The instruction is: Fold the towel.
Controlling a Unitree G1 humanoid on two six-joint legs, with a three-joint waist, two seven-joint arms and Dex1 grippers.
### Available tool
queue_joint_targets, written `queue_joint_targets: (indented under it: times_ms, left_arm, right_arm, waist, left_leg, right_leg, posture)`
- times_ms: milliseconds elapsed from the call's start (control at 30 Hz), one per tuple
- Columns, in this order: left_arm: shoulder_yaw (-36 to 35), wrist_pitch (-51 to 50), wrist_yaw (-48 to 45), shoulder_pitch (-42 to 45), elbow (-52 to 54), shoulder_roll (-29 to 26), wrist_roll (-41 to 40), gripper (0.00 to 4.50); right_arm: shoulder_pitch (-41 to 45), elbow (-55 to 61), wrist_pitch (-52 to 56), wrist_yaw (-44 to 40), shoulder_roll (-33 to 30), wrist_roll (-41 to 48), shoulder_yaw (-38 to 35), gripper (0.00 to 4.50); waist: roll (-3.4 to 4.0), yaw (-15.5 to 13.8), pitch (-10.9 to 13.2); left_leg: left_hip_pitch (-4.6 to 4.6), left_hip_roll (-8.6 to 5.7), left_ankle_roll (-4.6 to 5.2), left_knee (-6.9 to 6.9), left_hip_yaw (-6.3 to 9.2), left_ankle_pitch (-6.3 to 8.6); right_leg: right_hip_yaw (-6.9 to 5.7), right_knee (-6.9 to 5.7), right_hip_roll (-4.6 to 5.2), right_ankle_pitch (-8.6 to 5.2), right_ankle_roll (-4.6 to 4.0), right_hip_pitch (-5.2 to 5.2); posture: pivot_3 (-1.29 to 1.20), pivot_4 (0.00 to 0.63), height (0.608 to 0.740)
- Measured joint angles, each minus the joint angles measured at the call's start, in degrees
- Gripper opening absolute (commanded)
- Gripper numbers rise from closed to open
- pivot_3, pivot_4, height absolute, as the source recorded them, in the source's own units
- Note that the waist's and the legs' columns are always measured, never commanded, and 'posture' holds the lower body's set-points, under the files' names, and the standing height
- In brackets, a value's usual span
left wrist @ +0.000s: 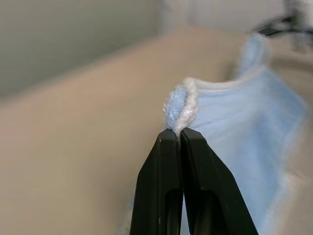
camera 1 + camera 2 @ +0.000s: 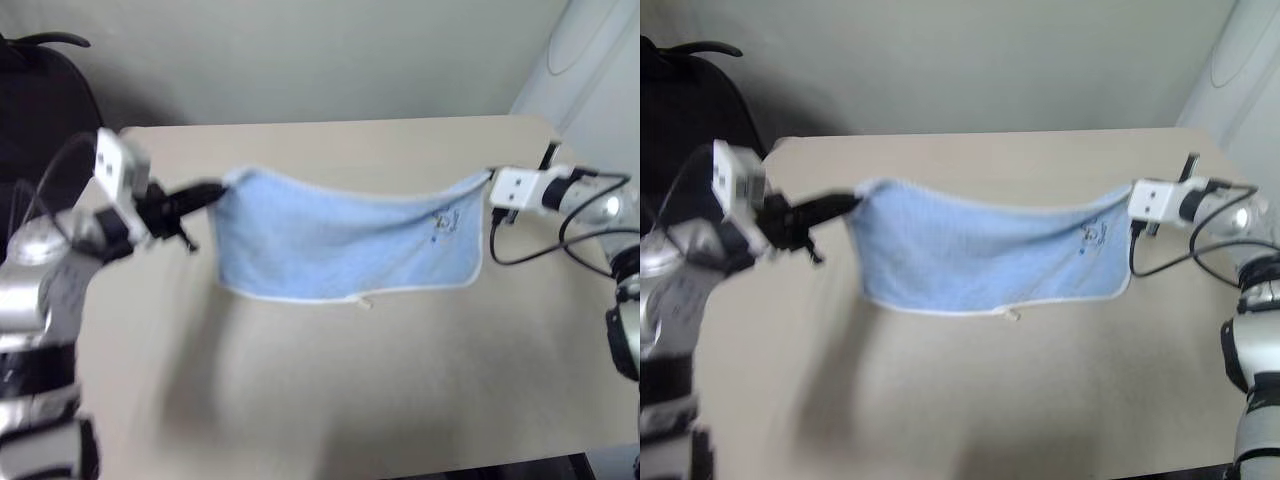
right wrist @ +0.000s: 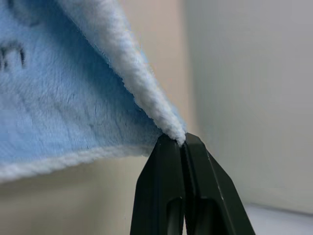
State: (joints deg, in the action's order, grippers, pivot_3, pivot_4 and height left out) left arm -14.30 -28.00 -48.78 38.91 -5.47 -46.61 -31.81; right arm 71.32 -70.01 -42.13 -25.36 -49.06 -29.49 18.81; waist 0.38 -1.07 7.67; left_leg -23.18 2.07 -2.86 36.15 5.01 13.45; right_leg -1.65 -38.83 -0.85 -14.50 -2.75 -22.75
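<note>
The light-blue towel point(image 2: 345, 245) with white edging hangs in the air above the beige table point(image 2: 330, 400), stretched between both arms, its top edge sagging in the middle. A small dark printed mark point(image 2: 443, 222) sits near its upper right corner. My left gripper point(image 2: 222, 189) is shut on the upper left corner; in the left wrist view the corner bunches out of the closed fingertips point(image 1: 171, 139). My right gripper point(image 2: 491, 180) is shut on the upper right corner, the white hem pinched at its fingertips point(image 3: 195, 144). The lower edge hangs free above the tabletop.
A dark chair or bag point(image 2: 40, 90) stands off the table's far left corner. A pale wall point(image 2: 300, 50) runs behind the far edge. Black cables point(image 2: 540, 245) loop from the right wrist over the table's right side.
</note>
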Motion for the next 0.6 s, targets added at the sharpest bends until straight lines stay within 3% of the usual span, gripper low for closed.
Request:
queue_joint_targets:
  times_ms: [167, 300, 433, 600]
  left_arm:
    - [1.8, 7.0, 0.0, 16.1, -14.9, 1.7, 4.8, 0.05]
    - [1.7, 8.7, -4.3, 15.8, -15.0, 0.3, 4.7, 0.05]
    - [-1.0, 5.2, -10.1, 0.0, -3.2, -4.5, 1.5, 0.05]
    - [-8.8, -2.7, -12.4, -28.1, 16.5, -6.2, -4.2, 0.05]
  right_arm:
    - [8.5, -2.3, 2.3, 2.2, -1.7, -2.3, 0.2, 0.00]
    - [9.2, -2.8, 1.4, -0.5, -3.3, -1.3, -0.4, 0.00]
    - [3.7, -1.3, -2.4, -12.3, -4.6, 5.9, -4.6, 0.00]
    - [-14.6, 6.0, -4.1, -32.4, -5.1, 18.3, -8.5, 0.00]
  waist:
    - [0.00, 0.2, 0.0]
    - [0.01, 0.6, 0.0]
    - [-0.03, 1.1, 0.0]
    - [-0.07, 0.9, -0.1]
  left_leg:
    - [-0.30, 0.00, 0.00, -0.11, 0.00, -0.10]
    - [-0.73, 0.01, -0.41, -0.17, 0.01, -0.33]
    - [-0.98, 0.04, -0.30, -0.20, -0.14, -0.15]
    - [-1.24, 0.08, -0.10, 0.01, -0.37, 0.22]
  right_leg:
    - [0.00, 0.55, -0.04, 0.00, 0.02, -0.08]
    - [0.02, 0.91, -0.10, 0.02, 0.10, -0.26]
    - [0.18, 1.06, -0.19, -0.04, 0.18, -0.46]
    - [0.30, 1.30, -0.23, -0.12, 0.31, -0.51]
  posture:
    - [0.00, 0.150, 0.740]
    - [0.00, 0.150, 0.740]
    - [0.00, 0.150, 0.740]
    - [0.00, 0.150, 0.740]
